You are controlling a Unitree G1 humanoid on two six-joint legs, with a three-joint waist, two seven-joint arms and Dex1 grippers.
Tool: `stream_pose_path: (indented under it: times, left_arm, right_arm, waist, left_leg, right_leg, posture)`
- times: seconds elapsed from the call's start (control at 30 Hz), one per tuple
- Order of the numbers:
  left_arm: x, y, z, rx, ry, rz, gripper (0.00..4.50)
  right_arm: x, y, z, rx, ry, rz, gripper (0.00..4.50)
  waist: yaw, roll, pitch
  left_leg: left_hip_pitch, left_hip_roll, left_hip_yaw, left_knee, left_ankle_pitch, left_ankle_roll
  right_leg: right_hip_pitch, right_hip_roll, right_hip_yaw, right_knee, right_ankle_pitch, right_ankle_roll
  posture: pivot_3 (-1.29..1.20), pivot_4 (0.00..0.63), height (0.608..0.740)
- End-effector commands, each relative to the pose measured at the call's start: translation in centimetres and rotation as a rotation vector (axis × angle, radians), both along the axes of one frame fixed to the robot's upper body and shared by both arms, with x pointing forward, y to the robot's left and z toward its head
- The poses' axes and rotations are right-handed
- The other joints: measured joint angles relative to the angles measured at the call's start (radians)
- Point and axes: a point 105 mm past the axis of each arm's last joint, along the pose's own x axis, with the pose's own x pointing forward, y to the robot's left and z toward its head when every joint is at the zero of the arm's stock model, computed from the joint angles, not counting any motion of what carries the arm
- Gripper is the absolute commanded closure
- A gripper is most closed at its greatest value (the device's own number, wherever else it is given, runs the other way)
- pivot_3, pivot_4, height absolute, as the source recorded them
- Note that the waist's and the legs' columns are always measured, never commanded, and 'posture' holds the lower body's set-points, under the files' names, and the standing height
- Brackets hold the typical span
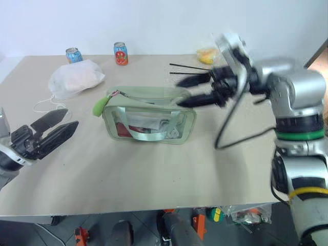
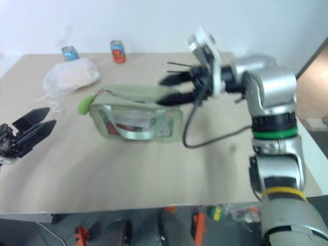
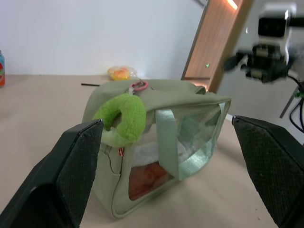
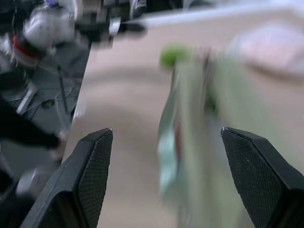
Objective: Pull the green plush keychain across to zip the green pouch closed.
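Stood the green pouch [image 1: 148, 119] near the middle of the table [image 1: 154, 174], strap handle toward the near side. Hung the green plush keychain [image 1: 100, 106] at the pouch's left end, at the zipper's end there; appeared to run open along the top, though not confirmed over the full length, since the right gripper covered the right end in the head views. Judged the pull as not yet begun, with the keychain still to be pulled across. Held the left gripper [image 1: 51, 129] with fingers spread wide, empty, near-left of the pouch and apart from it. Held the right gripper [image 1: 197, 89] above the pouch's right end, blurred, fingers apart and gripping nothing. Showed in the left wrist view the keychain [image 3: 122, 116] close up, curled against the pouch's end panel with a small pink ring above it, a detail not legible in the head views. Showed in the head views the white plastic bag [image 1: 76, 78] and two cans [image 1: 120, 53] at the far left, the bag also blurred in the right wrist view.
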Motion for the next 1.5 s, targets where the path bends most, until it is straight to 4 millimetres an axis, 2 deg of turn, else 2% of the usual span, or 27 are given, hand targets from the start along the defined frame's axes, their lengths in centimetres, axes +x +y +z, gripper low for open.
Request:
stream_pose_path:
  times: [0.03, 0.2, 0.43, 0.57, 0.77, 0.9, 1.0, 1.27, 1.5]
  left_arm:
    - [-0.2, 0.0, 1.1, 0.067, -0.045, -0.001, 0.00]
    - [0.9, 0.8, 1.7, 0.053, -0.053, 0.019, 0.00]
    - [2.3, 0.1, 0.8, 0.072, -0.022, -0.025, 0.00]
    - [2.7, -0.6, 0.4, 0.164, -0.006, -0.068, 0.00]
    - [2.8, -0.8, 2.2, 0.210, -0.051, -0.108, 0.00]
    - [2.8, -1.0, 2.5, 0.224, -0.064, -0.124, 0.00]
    - [2.8, -1.0, 2.6, 0.229, -0.067, -0.132, 0.00]
    - [2.8, -1.1, 2.6, 0.232, -0.070, -0.135, 0.00]
    - [3.4, -0.7, 2.0, 0.234, -0.042, -0.116, 0.00]
  right_arm:
    - [-0.4, -1.6, 0.9, 0.008, -0.100, -0.056, 0.75]
    - [0.0, -2.2, 0.2, 0.049, -0.107, -0.142, 0.75]
    - [0.3, -0.9, -1.1, 0.073, -0.065, -0.162, 0.75]
    - [1.7, -0.6, -2.0, 0.074, -0.066, -0.227, 0.75]
    - [3.7, 1.1, -0.9, 0.207, -0.085, -0.309, 0.75]
    - [3.2, 2.3, -1.8, 0.220, -0.060, -0.280, 0.75]
    - [2.9, 2.5, -2.4, 0.222, -0.047, -0.274, 1.58]
    - [1.8, 2.3, -2.6, 0.212, -0.054, -0.228, 4.44]
    - [2.0, 2.5, -2.7, 0.210, -0.062, -0.223, 4.47]
  waist:
    - [-0.006, 0.000, 0.000]
    - [-0.012, 0.000, 0.000]
    - [-0.012, 0.000, 0.000]
    - [-0.011, 0.000, 0.000]
    - [-0.011, 0.000, 0.000]
    - [-0.009, 0.000, 0.000]
    - [-0.008, 0.000, 0.000]
    - [-0.008, 0.000, 0.000]
    - [-0.008, 0.000, 0.000]
  left_leg:
    - [0.001, 0.000, 0.000, 0.000, 0.000, 0.000]
    - [0.005, 0.003, 0.001, 0.000, 0.000, 0.000]
    - [0.005, 0.006, 0.001, 0.000, 0.000, 0.000]
    - [0.004, 0.006, 0.002, 0.000, 0.000, -0.001]
    - [0.003, 0.006, 0.003, 0.000, 0.000, -0.001]
    - [0.003, 0.006, 0.002, 0.000, 0.000, -0.001]
    - [0.003, 0.007, 0.002, 0.000, -0.001, -0.001]
    - [0.003, 0.007, 0.002, 0.000, -0.001, -0.001]
    - [0.003, 0.006, 0.002, 0.000, -0.001, -0.001]
  right_leg:
    - [0.000, 0.001, 0.000, 0.000, 0.000, 0.000]
    - [0.002, 0.005, 0.002, 0.002, 0.001, 0.001]
    - [0.002, 0.010, 0.003, 0.002, 0.001, 0.001]
    - [0.001, 0.010, 0.003, 0.002, 0.001, 0.000]
    - [0.000, 0.009, 0.005, 0.001, 0.001, 0.000]
    - [0.000, 0.009, 0.004, 0.001, 0.001, 0.000]
    - [0.000, 0.008, 0.004, 0.001, 0.001, 0.000]
    - [0.000, 0.008, 0.004, 0.001, 0.001, 0.000]
    - [0.000, 0.008, 0.004, 0.001, 0.001, 0.000]
  posture:
    - [0.00, 0.150, 0.740]
    - [0.00, 0.150, 0.740]
    - [0.00, 0.150, 0.740]
    - [0.00, 0.150, 0.740]
    - [0.00, 0.150, 0.740]
    - [0.00, 0.150, 0.740]
    - [0.00, 0.150, 0.740]
    - [0.00, 0.150, 0.740]
    - [0.00, 0.150, 0.740]
